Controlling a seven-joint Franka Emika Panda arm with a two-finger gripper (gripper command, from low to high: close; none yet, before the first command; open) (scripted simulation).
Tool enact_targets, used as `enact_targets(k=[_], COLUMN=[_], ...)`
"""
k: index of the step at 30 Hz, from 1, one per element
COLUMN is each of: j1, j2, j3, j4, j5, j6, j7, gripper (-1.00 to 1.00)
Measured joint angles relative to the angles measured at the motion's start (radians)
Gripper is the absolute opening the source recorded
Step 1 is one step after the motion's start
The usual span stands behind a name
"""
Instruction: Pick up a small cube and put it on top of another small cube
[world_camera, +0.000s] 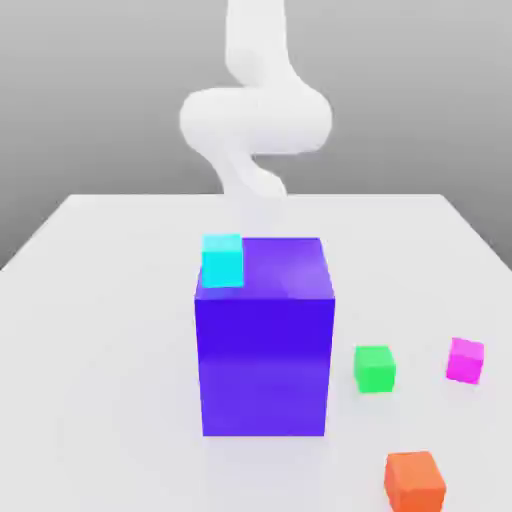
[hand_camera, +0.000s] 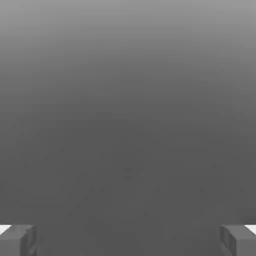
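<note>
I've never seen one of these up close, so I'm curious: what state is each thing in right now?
gripper: open, empty
magenta cube: on the table, not stacked
green cube: on the table, nothing on top
cyan cube: up by the blue block

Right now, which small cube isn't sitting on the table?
The cyan cube: it rests on top of the big blue-purple block, while the green, magenta and orange ones sit on the table.

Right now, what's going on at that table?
The robot arm is handling nothing yet; its end effector is open and empty. The pink cube and green cube sit apart on the table, not stacked. A cyan cube rests on the big blue block.
</note>
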Motion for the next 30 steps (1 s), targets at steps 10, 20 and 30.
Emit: enact_targets(k=[10, 20, 30], j1=[0.217, 0.427, 0.633], j2=[0.364, 0.733, 1.055], j3=[0.152, 0.317, 0.132], j4=[-0.157, -0.312, -0.303], j5=[0.038, -0.071, -0.339], j6=[0.205, 0.408, 0.625], j7=[-0.139, -0.170, 0.000], gripper=[0.00, 0.00, -1.00])
